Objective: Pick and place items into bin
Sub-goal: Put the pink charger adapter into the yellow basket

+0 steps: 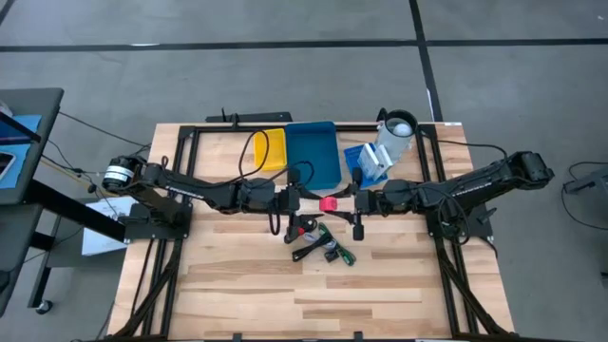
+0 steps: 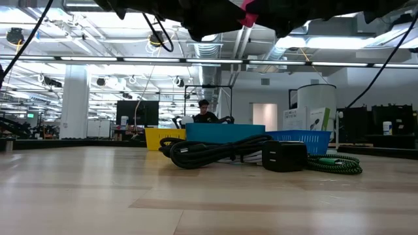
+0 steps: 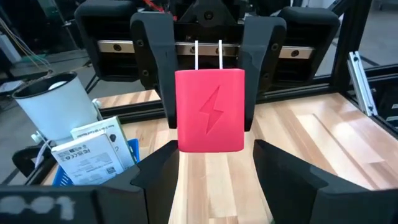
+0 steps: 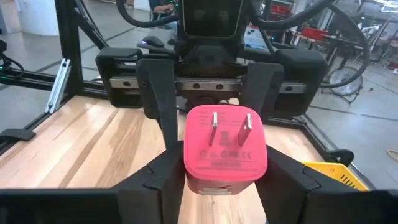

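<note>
**Red charger being held mid-air between both grippers, above table centre**

- A red wall charger (image 3: 210,109) (lightning bolt on its face, two prongs) is being held well above the wooden table (image 1: 237,285), between the two arms, which are meeting tip to tip.
- The right gripper (image 4: 221,168) is being kept clamped on the charger. Its fingers (image 3: 155,68) are being pressed against the two narrow sides at the prong end.
- The left gripper (image 3: 214,155) is being held apart. Its fingers are flanking the charger's other end, and a gap is being shown on at least one side.
- The prongs are being pointed toward the right wrist and the bolt face toward the left wrist.
- The charger is being held near the front edge of the blue bin (image 1: 312,152), not inside it. A yellow bin (image 1: 269,150) is being kept just beside the blue one, on its left-arm side.
- White card packages (image 3: 93,152) are being kept upright in a small blue basket (image 1: 356,157), next to a white cup (image 1: 397,133).
- A black cable bundle (image 2: 209,151), a black adapter (image 2: 284,156) and a green braided cable (image 2: 336,163) are being left on the table under the grippers.
- A person (image 2: 206,112) is being seen far back in the room.
</note>
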Controlling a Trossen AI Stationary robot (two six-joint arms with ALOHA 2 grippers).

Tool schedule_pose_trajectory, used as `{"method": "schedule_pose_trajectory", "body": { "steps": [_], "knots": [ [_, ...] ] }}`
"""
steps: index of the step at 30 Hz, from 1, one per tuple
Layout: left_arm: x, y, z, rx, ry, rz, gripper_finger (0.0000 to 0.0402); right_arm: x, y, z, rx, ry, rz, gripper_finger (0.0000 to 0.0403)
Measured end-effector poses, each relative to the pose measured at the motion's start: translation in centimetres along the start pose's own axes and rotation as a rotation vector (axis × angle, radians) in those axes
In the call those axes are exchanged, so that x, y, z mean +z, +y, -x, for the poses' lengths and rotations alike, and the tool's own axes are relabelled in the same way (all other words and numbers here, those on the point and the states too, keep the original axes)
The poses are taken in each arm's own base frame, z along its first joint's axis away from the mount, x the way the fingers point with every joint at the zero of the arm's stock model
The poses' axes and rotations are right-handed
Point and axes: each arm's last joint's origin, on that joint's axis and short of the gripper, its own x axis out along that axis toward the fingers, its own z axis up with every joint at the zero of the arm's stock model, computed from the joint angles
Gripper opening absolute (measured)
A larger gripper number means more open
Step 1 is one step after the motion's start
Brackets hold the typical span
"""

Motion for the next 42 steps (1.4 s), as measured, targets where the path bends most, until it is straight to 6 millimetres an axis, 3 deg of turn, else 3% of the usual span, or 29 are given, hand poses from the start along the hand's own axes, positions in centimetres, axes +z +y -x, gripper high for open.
{"method": "schedule_pose_trajectory", "body": {
  "steps": [5, 15, 23, 29, 37, 42],
  "knots": [
    [0.0, 0.0, 0.0, 0.002, -0.004, 0.008, 0.0195, 0.0, 0.0, 0.0, 0.003, -0.001, 0.0, 0.0144],
    [0.4, 0.0, 0.0, 0.011, -0.044, -0.031, 0.0195, 0.0, 0.0, 0.0, 0.013, -0.005, -0.003, 0.0161],
    [0.6, 0.0, 0.0, 0.015, -0.061, -0.049, 0.0195, 0.1, 0.0, 0.0, 0.013, -0.008, -0.001, 0.0144],
    [0.7, 0.0, 0.0, 0.018, -0.073, -0.052, 0.0195, 0.1, 0.0, 0.0, 0.014, -0.012, -0.002, 0.0162],
    [0.9, 0.1, 0.1, 0.024, -0.1, -0.049, 0.0194, 0.2, 0.0, 0.1, 0.014, -0.018, -0.003, 0.0144],
    [1.1, 0.1, 0.1, 0.027, -0.117, -0.044, 0.0194, 0.2, 0.0, 0.1, 0.013, -0.022, -0.006, 0.0161]
  ]
}}
